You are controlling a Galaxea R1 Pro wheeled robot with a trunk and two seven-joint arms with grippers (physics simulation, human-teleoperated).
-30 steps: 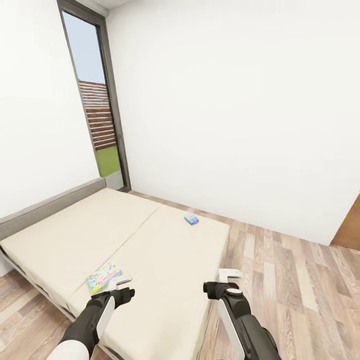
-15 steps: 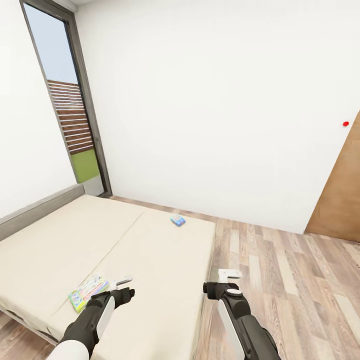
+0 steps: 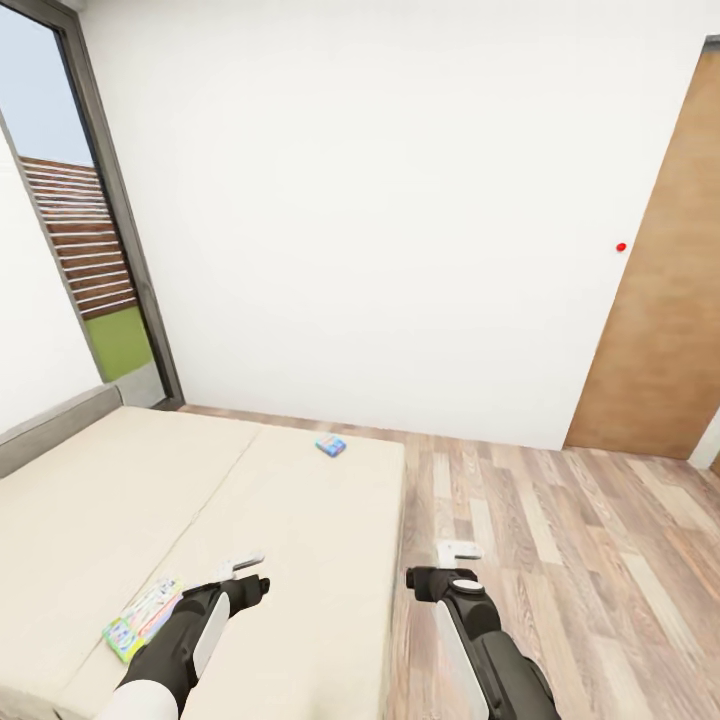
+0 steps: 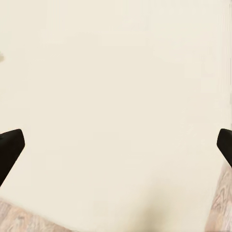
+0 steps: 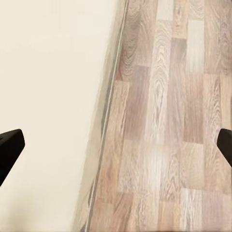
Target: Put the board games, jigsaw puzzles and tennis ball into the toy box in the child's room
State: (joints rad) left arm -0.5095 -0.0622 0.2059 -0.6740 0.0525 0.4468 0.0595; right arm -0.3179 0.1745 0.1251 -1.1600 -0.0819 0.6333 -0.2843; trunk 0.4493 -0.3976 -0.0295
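Turning right by the white-green game (image 3: 143, 618) on the bed (image 3: 90, 500), we hold our left tool (image 3: 240, 563), wide and empty, just beside it; right tool (image 3: 458, 550) likewise wide.

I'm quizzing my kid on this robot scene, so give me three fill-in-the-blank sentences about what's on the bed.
1. The small blue board game lies on the ____.
2. The white-green board game lies beside the robot's ____ arm.
3. The right gripper hangs over the bed's edge and the wooden ____.
Missing words: bed; left; floor.
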